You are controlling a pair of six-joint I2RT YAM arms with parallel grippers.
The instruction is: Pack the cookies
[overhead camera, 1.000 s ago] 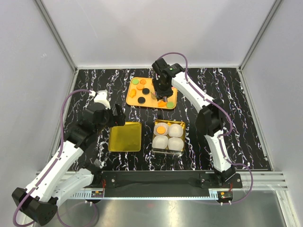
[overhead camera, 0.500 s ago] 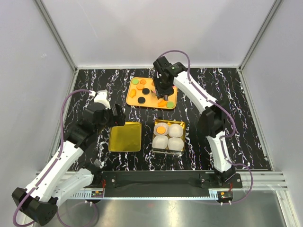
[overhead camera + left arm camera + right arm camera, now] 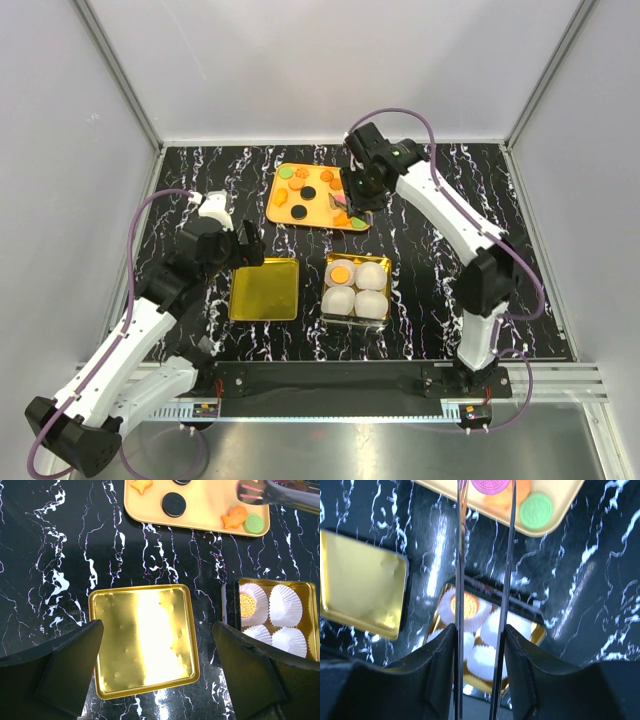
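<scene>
**A:** How many of each?

**B:** On the black marbled worktop (image 3: 420, 320) there is one orange tray (image 3: 210, 505), one gold tin (image 3: 274, 582) and one gold lid (image 3: 142, 640). The tin holds four white paper cups (image 3: 285, 605). As for the cookies (image 3: 298, 211), I see two green cookies (image 3: 253, 523) and one pink cookie (image 3: 491, 484). Two black cookies are in full view. There are also roughly six orange ones on the tray, one of them a fish-shaped cookie (image 3: 235, 517), but they are too small for a sure count. One more round orange cookie (image 3: 246, 603) sits in a cup.

**A:** And the right hand?

**B:** The right hand (image 3: 481, 630) is narrow, its fingers pinched on a pair of metal tongs (image 3: 507, 555). The pink cookie sits between the tong tips, beyond the hand, over the tray's near right corner. A green cookie and the fish lie just beside those tips. The tin is below the hand, on its near side.

**A:** The left one?

**B:** The left hand (image 3: 156, 630) is spread wide and holds nothing. It hangs over the lid. The tin is just to its right and the tray is out ahead of it.

**A:** Any writing?

**B:** The pink cookie has a raised pattern on its face, but it is too fine to read.
</scene>
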